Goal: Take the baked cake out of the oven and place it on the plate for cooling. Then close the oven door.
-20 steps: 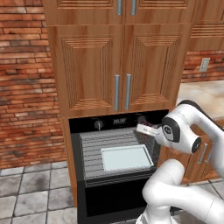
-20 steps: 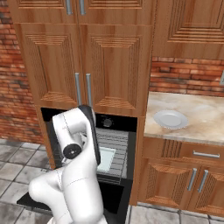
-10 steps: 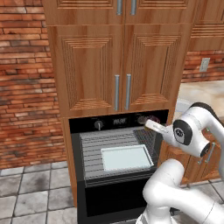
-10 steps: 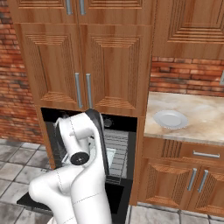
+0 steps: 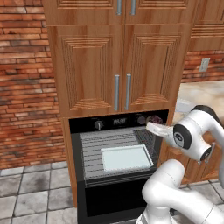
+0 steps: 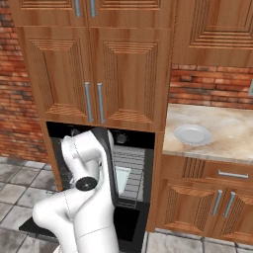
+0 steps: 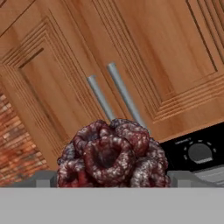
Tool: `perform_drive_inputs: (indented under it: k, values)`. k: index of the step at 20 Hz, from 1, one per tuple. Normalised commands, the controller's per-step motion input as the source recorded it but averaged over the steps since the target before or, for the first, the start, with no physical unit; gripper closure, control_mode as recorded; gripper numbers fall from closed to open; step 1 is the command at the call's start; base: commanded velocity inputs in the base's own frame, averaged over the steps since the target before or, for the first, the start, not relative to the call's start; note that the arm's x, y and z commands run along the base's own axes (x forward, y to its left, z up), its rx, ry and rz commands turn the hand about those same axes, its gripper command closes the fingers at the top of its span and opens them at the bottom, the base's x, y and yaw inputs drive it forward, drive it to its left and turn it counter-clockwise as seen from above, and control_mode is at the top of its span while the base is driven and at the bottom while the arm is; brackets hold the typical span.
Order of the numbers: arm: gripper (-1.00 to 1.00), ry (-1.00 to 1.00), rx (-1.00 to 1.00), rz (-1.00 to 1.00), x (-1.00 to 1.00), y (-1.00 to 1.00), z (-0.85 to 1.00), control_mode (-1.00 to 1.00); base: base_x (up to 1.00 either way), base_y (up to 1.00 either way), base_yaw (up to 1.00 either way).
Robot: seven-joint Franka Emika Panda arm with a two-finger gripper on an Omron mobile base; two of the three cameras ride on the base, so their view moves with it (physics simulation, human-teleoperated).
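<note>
Starting right at the tool [image 7: 112,180]: spread wide and gripping the cake [image 7: 111,153], a knobbly dark red-brown lump wedged between the two tips. No long axis to speak of, roughly round, so no fuss over how to turn it.

From the left base view, holding that same cake [image 5: 153,119] out of the oven [image 5: 118,151], up in front of the black control strip, just beside the right-hand knob. Directly below and behind, a pale square tray [image 5: 124,157] lying on the rack, bare by the look of it. Lower down, the oven door [image 5: 109,202] hanging open, to be shut last.

Just beyond the tool, wooden cupboard doors [image 7: 144,57] with upright silver handles, near enough to mind when swinging.

Now the key relation: plate [image 6: 192,134] off to the right of the tool, sitting on the pale worktop [image 6: 232,148], well apart from the oven. In between, the side post of the tall cupboard [image 6: 160,148]. Probably calls for pulling back first, then carrying right around that post and lowering onto the plate.
</note>
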Motion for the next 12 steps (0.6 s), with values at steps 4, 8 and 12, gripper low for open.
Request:
perform_drive_inputs:
  k: [4,8,12]
  values:
    - [1.00,0.07,-0.19,-0.04,-0.26,-0.20,0.10,-1.00,0.00,0.00,0.00]
    - [1.00,0.08,-0.17,-0.03,-0.29,-0.28,0.07,-1.00,0.00,0.00,0.00]
    - [1.00,0.08,-0.16,-0.03,-0.32,-0.38,0.11,-1.00,0.00,0.00,0.00]
